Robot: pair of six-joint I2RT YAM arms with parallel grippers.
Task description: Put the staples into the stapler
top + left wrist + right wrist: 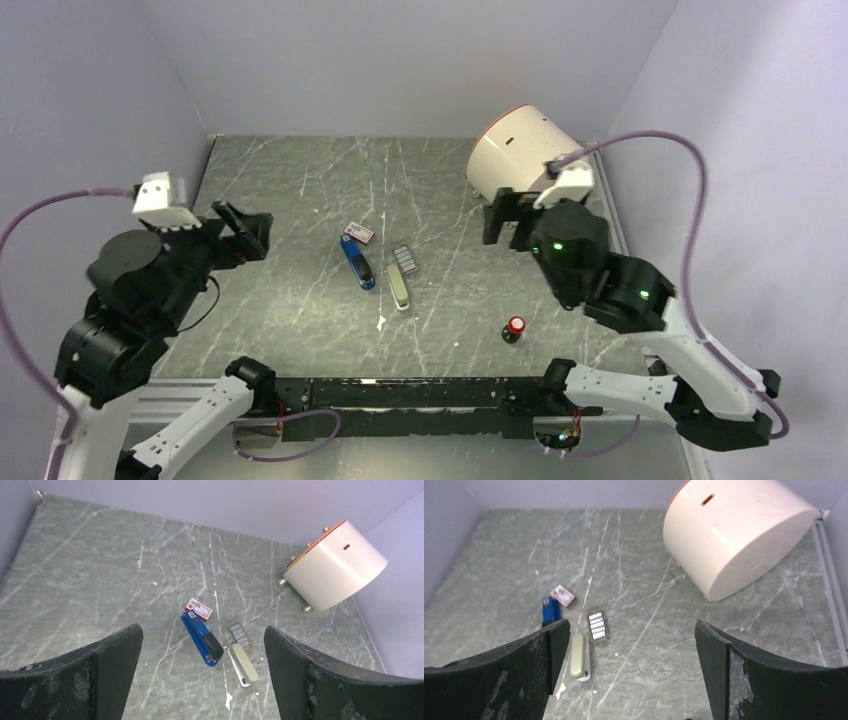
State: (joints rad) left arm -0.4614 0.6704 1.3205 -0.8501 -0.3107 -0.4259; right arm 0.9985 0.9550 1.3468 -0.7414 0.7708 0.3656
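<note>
Left gripper released, empty. Slim blue stapler ahead in gap, pinkish-red staple box at far end, grey ribbed staple block beside. Right gripper released; own finger half hides stapler.

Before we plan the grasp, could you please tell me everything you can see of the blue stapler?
The stapler is slim and blue, seemingly plastic, with a black part at its near end. It lies flat and diagonal on the table, around the middle, and nothing grips it. The red-and-white staples box sits at its far end, though contact is unclear. A beige bar lies apart to its right.
</note>
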